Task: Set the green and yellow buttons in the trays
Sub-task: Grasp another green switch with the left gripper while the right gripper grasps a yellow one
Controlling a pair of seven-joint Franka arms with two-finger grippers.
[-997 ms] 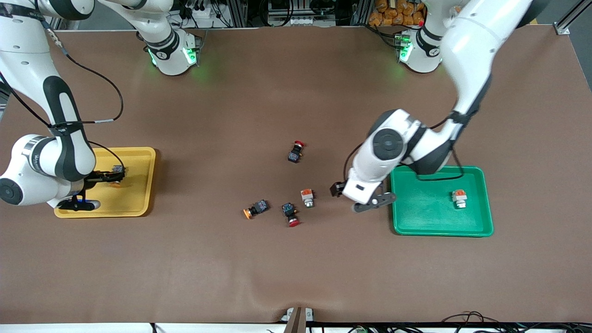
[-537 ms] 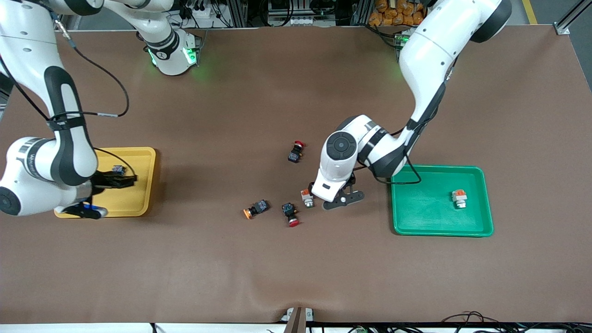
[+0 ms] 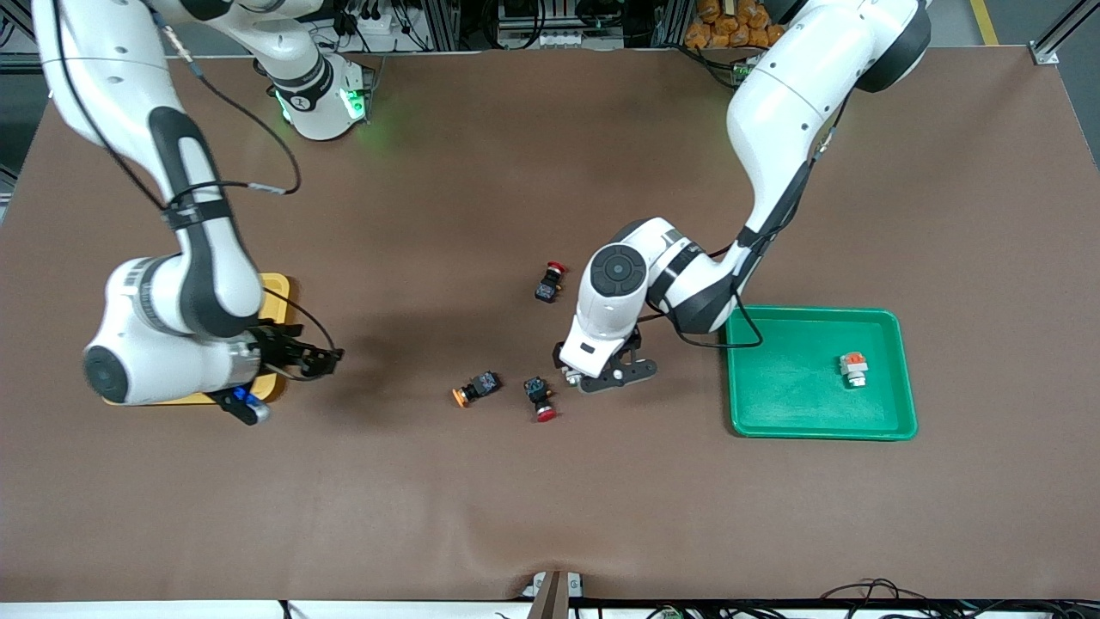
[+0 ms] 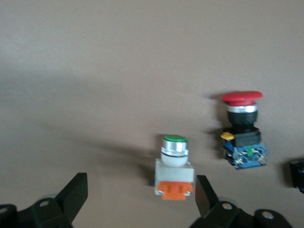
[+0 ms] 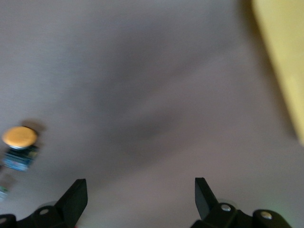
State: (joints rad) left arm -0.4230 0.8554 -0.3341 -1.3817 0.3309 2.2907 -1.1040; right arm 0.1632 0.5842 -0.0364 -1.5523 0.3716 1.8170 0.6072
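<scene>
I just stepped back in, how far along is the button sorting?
Done: one green button lies in the green tray. In hand: the left gripper, jaws open, is over the second green button. Left: the yellow button on the table; the right gripper is open beside the yellow tray.

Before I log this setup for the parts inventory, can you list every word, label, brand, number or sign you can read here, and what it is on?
No text is readable.
Right arm: a band of small marks on its wrist joint, too small to read.
Green button and red-capped switch in the left wrist view: no lettering shows.
Green tray and yellow tray: no lettering shows.
</scene>
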